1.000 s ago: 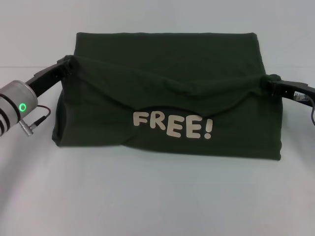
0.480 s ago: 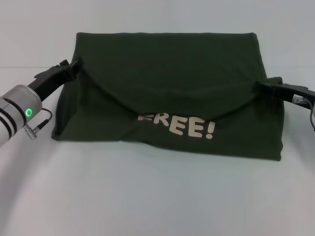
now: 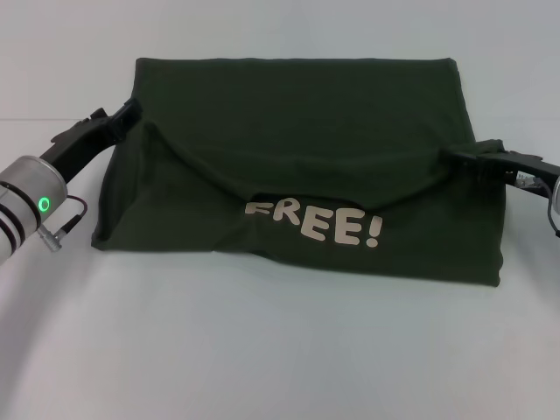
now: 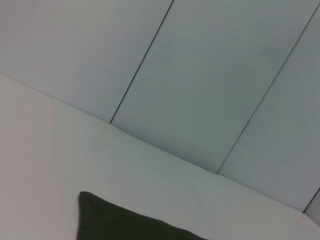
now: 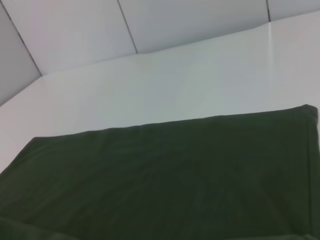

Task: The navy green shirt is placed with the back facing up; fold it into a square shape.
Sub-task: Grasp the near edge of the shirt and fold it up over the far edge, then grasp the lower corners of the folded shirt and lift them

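Observation:
The navy green shirt (image 3: 297, 114) lies on the white table as a wide folded block. Its near layer is turned up and over, showing the pale "FREE!" lettering (image 3: 317, 224), with a drooping fold edge just above the letters. My left gripper (image 3: 125, 118) is at the shirt's left edge, open, with no cloth in it. My right gripper (image 3: 465, 157) is at the right edge, open, with a small hump of cloth resting over it. The left wrist view shows one corner of the shirt (image 4: 115, 222). The right wrist view shows its flat far layer (image 5: 165, 170).
The white table (image 3: 262, 350) runs out in front of the shirt and to both sides. A pale panelled wall (image 4: 200, 75) stands behind the table's far edge.
Both grippers have let go of the raised fold. It has dropped onto the shirt and now partly covers the "F". The left gripper has drawn back slightly to the left.

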Robot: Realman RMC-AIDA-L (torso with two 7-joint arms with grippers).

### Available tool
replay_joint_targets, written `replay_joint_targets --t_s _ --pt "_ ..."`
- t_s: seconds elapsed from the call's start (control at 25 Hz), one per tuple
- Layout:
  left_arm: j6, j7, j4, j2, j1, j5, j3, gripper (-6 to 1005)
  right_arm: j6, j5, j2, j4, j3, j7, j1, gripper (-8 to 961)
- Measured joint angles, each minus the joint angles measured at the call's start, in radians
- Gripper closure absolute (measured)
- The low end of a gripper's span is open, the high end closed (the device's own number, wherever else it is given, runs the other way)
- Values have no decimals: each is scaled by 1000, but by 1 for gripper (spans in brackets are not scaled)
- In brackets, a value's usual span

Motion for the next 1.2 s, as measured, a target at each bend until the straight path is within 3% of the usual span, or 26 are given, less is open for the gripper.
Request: replay_joint_targets --t_s 0.28,0.68,0.76,0.92,1.08,1.2 --pt "89 -33 2 4 31 1 1 345 -13 0 -3 -3 -14 34 -29 2" --pt "253 -166 9 38 96 9 15 301 -210 67 -10 -61 -6 34 -130 3" --pt "276 -201 11 51 111 9 42 245 -254 69 -13 -69 -4 43 -140 4" --pt "328 -317 12 86 139 10 123 162 -348 69 -21 -75 4 61 -163 4" --pt "394 -531 19 155 171 15 284 167 -490 70 -22 -114 7 2 -205 5" --pt "449 -722 72 200 184 103 365 168 -603 69 -26 -132 6 -81 -239 5"
